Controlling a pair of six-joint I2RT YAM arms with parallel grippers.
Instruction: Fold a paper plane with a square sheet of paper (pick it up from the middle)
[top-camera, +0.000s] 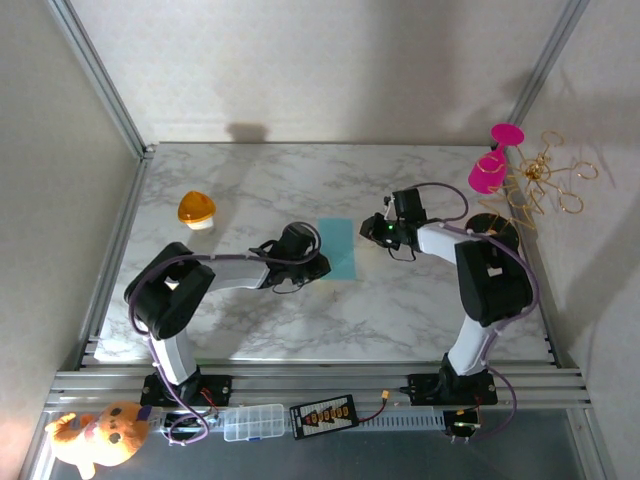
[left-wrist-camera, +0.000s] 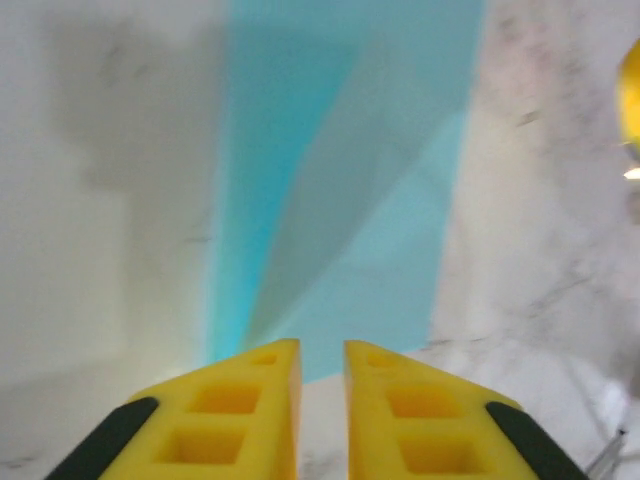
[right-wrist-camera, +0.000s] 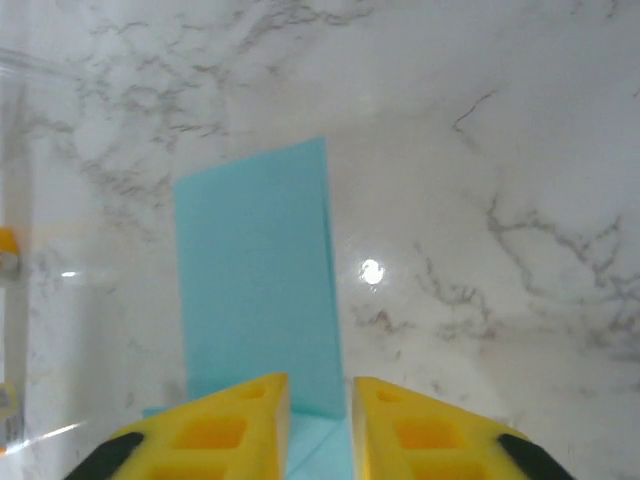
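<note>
From above, the thin teal-blue sheet of paper (top-camera: 338, 248) lies near the middle of the white marble-patterned counter (top-camera: 420, 180). It shows as an upright oblong rather than a square, so it looks already doubled along a centre crease. The left hand (top-camera: 320, 266) sits at its lower left edge and the right hand (top-camera: 366, 232) at its upper right edge. Facing each other across the sheet like this, either one is probably placed to pin or lift a side for the next fold. A glossy orange dome-shaped object (top-camera: 197, 209) stands well apart on the left and plays no part.

In the left wrist view, the left hand (left-wrist-camera: 321, 355) shows two blocky yellow fingers with moulded square recesses. They stand a narrow slit apart with nothing between them, just at the near edge of the paper (left-wrist-camera: 340, 200). The sheet is matte and smooth. Paler and darker slanted panels show where its layers overlap and where shadow falls.

In the right wrist view, the right hand (right-wrist-camera: 320, 385) is likewise parted by a slim gap, and I see no grip on anything. The paper (right-wrist-camera: 255, 270) reaches from the fingertips outward as a crisp, straight-edged panel, with a paler layer showing in the gap between the fingers. The counter (right-wrist-camera: 480, 200) around it is polished enough to throw back a spot of light, so I judge the thin sheet could slide easily under a push.
</note>
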